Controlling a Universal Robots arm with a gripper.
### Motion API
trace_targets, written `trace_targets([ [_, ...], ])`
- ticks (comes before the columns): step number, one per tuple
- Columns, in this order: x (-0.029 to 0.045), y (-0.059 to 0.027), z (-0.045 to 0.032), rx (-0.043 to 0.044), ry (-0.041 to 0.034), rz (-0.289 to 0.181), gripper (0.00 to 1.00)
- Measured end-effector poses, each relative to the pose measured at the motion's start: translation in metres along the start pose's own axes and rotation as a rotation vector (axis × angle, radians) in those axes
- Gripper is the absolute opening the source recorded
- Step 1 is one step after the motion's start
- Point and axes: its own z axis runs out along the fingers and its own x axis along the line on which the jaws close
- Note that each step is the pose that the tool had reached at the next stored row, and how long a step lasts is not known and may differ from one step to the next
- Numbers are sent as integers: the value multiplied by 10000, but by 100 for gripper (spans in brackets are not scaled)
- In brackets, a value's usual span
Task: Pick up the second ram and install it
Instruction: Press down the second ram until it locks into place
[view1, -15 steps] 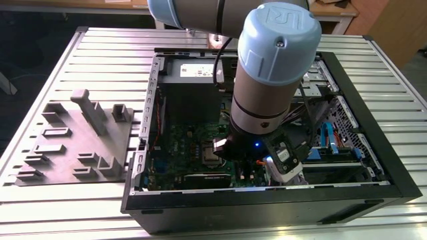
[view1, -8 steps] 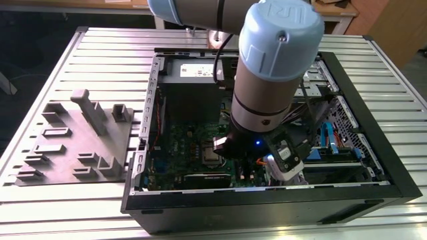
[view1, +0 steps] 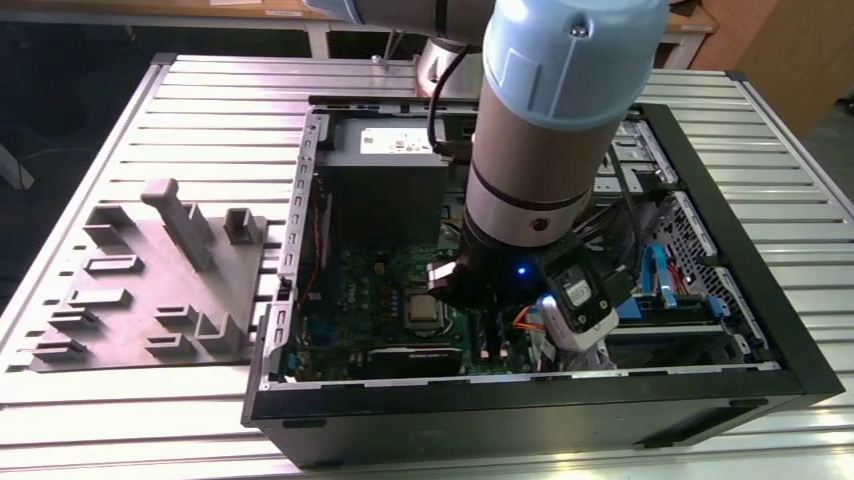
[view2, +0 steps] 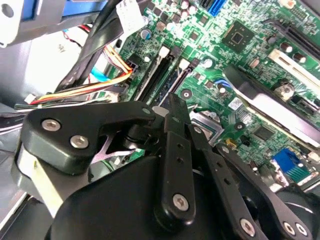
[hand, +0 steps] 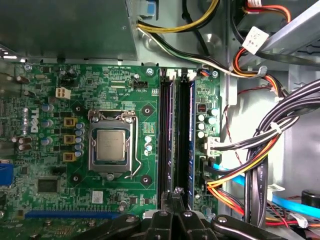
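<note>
My gripper (hand: 175, 192) is shut, its two black fingertips pressed together with nothing between them. It is low inside the open computer case (view1: 747, 300), over the near end of the two long black memory slots (hand: 165, 130) beside the processor (hand: 111, 145). A thin blue-green edge runs along each slot. The second ram (hand: 173, 125) appears to stand edge-on in the slot under my fingertips; I cannot tell whether they touch it. In the second wrist view the shut gripper (view2: 172, 102) points at the same slots (view2: 156, 75). In the exterior view the gripper (view1: 481, 325) is down over the motherboard.
A grey moulded parts tray (view1: 147, 290) lies on the slatted table at the exterior view's left. Bundles of black, yellow and orange cables (hand: 260, 155) hang close beside the slots. The power supply (view1: 387, 150) and drive cage (view1: 694, 260) crowd the case's far side.
</note>
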Motion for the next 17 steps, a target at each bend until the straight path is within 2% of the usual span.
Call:
trace_targets([
  [4,0,3,-2,6,1,1,10],
  [7,0,35,1,4,0,1,10],
  [17,-1,275,18,4,1,0,10],
])
